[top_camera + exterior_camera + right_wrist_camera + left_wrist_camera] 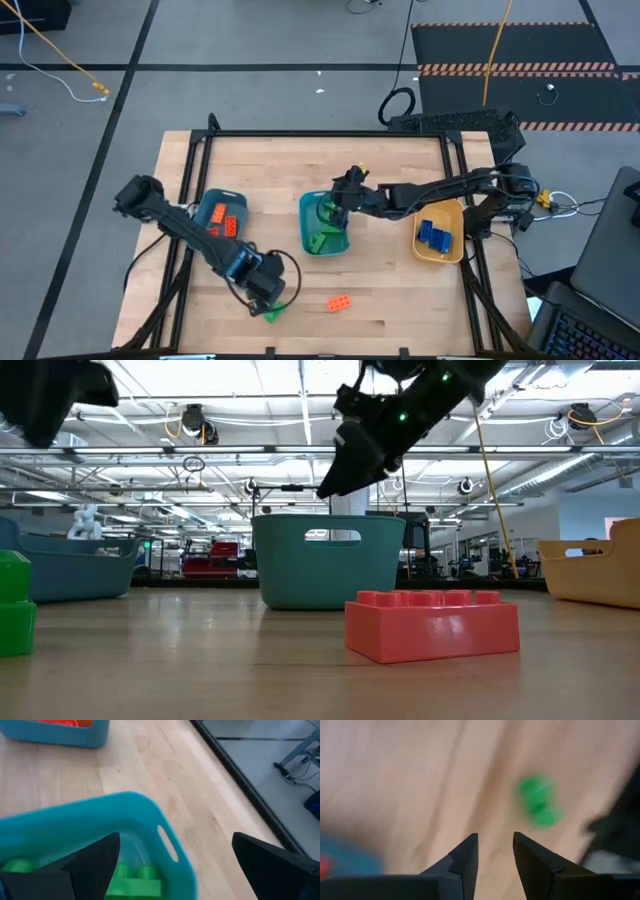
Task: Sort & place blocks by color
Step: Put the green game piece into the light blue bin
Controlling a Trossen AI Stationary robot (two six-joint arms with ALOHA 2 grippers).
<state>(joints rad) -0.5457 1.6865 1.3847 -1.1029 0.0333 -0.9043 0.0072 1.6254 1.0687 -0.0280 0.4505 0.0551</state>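
We are reaching our left gripper (268, 296) toward the bench's front edge, fingers slightly parted, while our right gripper (343, 196) is hanging wide open mid-bench.

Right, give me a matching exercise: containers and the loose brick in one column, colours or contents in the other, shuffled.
Column A
1. left teal bin
2. middle teal bin
3. yellow-tan bowl
4. loose brick on the table's front

Column B
a. holds blue blocks
b. orange, lying outside any container
c. holds orange blocks
d. holds green blocks

Pairs: 1-c, 2-d, 3-a, 4-b
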